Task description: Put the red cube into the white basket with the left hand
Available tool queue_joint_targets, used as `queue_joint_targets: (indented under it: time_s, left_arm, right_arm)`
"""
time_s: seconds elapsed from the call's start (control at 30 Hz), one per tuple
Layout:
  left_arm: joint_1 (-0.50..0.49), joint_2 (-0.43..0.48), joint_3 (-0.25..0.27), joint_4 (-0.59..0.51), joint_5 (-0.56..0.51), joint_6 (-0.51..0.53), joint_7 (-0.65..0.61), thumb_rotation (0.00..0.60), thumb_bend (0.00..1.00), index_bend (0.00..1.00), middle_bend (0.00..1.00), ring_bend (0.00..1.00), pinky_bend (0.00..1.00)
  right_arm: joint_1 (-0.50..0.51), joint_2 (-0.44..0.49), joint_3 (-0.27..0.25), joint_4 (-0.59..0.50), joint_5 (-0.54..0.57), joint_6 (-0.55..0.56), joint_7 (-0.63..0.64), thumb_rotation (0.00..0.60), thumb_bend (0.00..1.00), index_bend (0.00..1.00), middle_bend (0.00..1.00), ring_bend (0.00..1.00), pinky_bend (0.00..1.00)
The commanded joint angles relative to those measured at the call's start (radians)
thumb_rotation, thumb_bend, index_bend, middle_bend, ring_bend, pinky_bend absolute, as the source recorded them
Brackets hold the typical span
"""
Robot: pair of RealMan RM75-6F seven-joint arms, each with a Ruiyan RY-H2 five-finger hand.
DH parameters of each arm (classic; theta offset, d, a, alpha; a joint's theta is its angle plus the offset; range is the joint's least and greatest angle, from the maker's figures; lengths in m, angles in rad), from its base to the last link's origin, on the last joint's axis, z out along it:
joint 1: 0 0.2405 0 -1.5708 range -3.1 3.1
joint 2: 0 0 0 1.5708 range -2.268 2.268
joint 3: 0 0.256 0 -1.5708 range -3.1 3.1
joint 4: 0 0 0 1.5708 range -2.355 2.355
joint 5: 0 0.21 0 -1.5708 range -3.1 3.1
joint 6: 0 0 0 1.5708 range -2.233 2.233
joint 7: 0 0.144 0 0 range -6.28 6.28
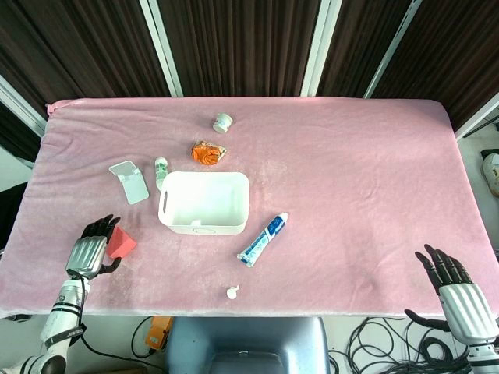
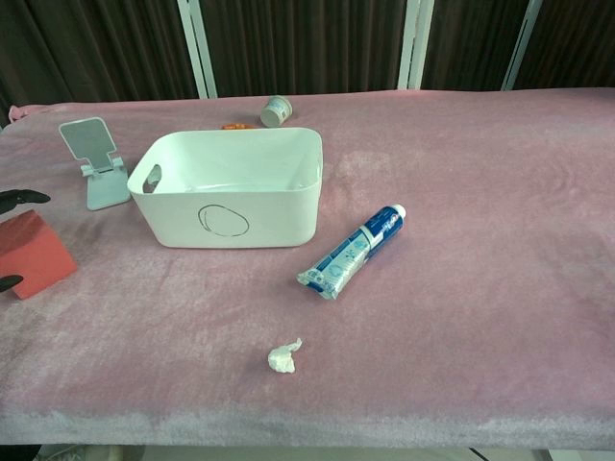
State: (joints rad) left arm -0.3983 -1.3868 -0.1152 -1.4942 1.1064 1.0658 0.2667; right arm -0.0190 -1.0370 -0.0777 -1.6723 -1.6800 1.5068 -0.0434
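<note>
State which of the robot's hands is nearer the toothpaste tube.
Left. The right hand lies beyond the toothpaste tube at the table's near edge; the left hand is around the red cube, nearer.

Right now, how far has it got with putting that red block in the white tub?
Early stage. The left hand has reached the red cube and its fingers are around it at the table's left edge. Lifting and carrying remain: the white basket is empty.

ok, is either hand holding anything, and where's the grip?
The left hand is open around the red cube, not yet gripping it. The right hand is open and holds nothing.
</note>
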Motion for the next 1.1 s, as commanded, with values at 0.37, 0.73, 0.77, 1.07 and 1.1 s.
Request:
queue_joint_targets:
  time_s: [0.37, 0.73, 0.77, 1.07, 1.1]
  left_arm:
    - [-0.008, -0.010, 0.006, 0.018, 0.002, -0.004, -0.011, 0.600, 0.34, 0.00, 0.00, 0.00, 0.10]
    - [-0.014, -0.051, -0.004, 0.081, 0.004, 0.011, -0.025, 0.600, 0.39, 0.15, 0.24, 0.30, 0.38]
    - [-0.016, -0.051, -0.004, 0.081, -0.005, 0.000, -0.026, 0.600, 0.40, 0.16, 0.26, 0.33, 0.40]
    - [-0.006, -0.027, -0.023, 0.055, 0.061, 0.069, -0.083, 0.600, 0.47, 0.26, 0.39, 0.46, 0.53]
    - [-0.002, -0.014, -0.030, 0.038, 0.085, 0.100, -0.089, 0.600, 0.47, 0.27, 0.40, 0.47, 0.54]
  right_arm:
    - [0.003, 0.001, 0.001, -0.002, 0.005, -0.007, -0.003, 0.600, 0.10, 0.00, 0.00, 0.01, 0.23]
    - [0.005, 0.003, -0.002, -0.002, 0.002, -0.009, -0.002, 0.600, 0.10, 0.00, 0.00, 0.01, 0.23]
    - [0.004, 0.003, -0.002, -0.002, 0.001, -0.007, -0.001, 0.600, 0.10, 0.00, 0.00, 0.01, 0.23]
    - [0.004, 0.002, -0.003, -0.001, 0.000, -0.006, 0.000, 0.600, 0.10, 0.00, 0.00, 0.01, 0.23]
    - [0.005, 0.002, -0.002, -0.001, 0.000, -0.006, 0.000, 0.600, 0.10, 0.00, 0.00, 0.01, 0.23]
